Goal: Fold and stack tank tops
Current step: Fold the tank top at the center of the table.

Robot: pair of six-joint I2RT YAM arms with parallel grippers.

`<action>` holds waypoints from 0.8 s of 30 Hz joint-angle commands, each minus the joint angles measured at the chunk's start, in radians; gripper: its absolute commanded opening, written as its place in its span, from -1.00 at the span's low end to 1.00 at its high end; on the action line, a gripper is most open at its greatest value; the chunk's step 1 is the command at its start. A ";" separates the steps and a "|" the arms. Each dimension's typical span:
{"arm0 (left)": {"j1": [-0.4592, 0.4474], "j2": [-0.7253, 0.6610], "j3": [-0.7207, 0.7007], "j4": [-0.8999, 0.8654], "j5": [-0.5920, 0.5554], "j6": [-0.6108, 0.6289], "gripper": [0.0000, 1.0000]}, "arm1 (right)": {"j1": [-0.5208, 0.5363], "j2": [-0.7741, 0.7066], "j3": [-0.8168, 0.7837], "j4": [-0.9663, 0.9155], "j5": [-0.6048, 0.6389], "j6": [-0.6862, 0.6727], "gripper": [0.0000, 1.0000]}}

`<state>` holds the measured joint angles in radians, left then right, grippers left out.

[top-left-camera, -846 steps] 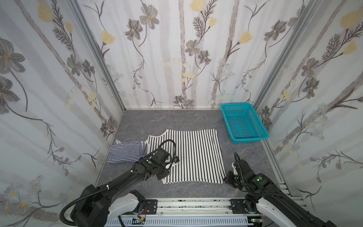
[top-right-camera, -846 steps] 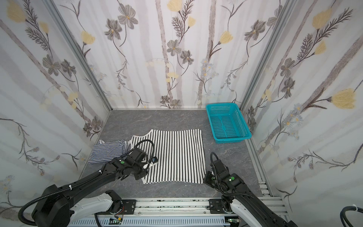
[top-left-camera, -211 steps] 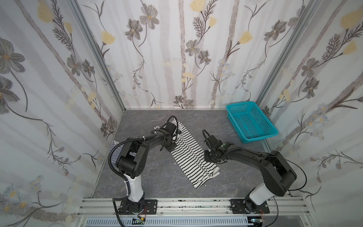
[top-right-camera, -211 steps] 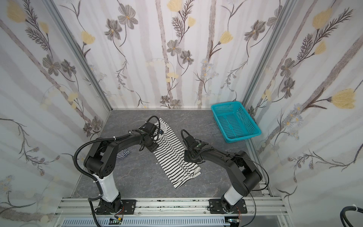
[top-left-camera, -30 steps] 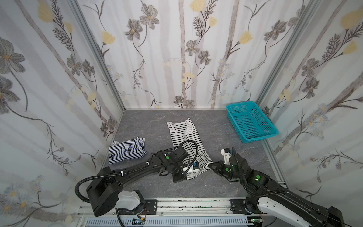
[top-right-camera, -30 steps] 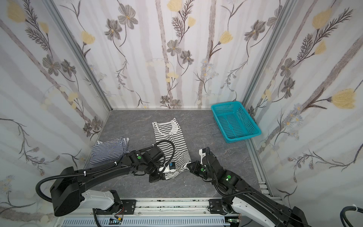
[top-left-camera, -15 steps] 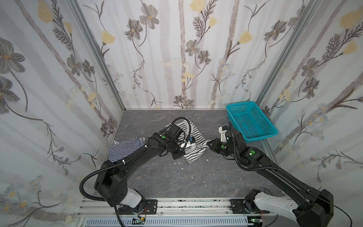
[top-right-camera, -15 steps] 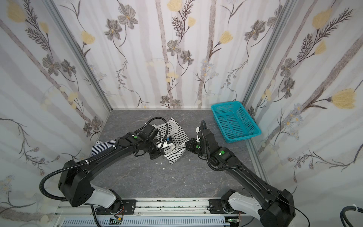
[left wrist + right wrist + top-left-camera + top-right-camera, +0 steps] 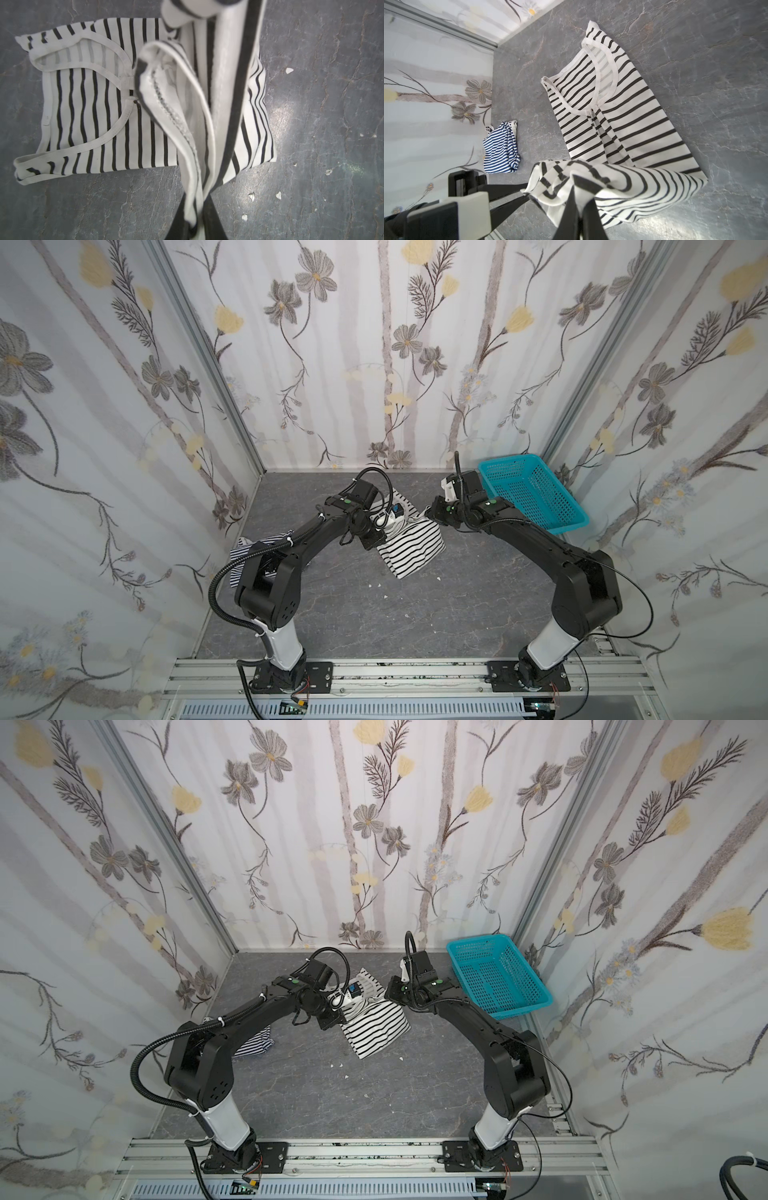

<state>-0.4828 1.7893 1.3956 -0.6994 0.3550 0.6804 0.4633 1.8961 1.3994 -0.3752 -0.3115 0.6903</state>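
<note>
The left gripper (image 9: 194,218) is clamped on a bunched edge of the wide-striped tank top (image 9: 93,104), with fabric pinched between the fingers. The right gripper (image 9: 580,209) is closed on a neighbouring edge of the same garment. In both top views the two grippers are seen close together above the table (image 9: 374,614), and the gripped edges are raised over the rest of the top (image 9: 411,547), which lies flat directly beneath them with its straps toward the back wall. The fine-striped navy tank top (image 9: 500,149) lies folded near the left wall, well apart from both grippers. A teal basket (image 9: 569,526) stands in the back right corner, beside the right arm.
</note>
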 commanded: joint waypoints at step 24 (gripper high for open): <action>0.085 0.303 0.181 0.007 0.029 -0.015 -0.38 | -0.054 0.331 0.180 0.030 -0.075 -0.049 -0.96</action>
<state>-0.4030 2.0747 1.5536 -0.6971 0.3782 0.6765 0.4122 2.2074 1.5581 -0.3855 -0.3706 0.6373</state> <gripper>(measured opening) 0.308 0.049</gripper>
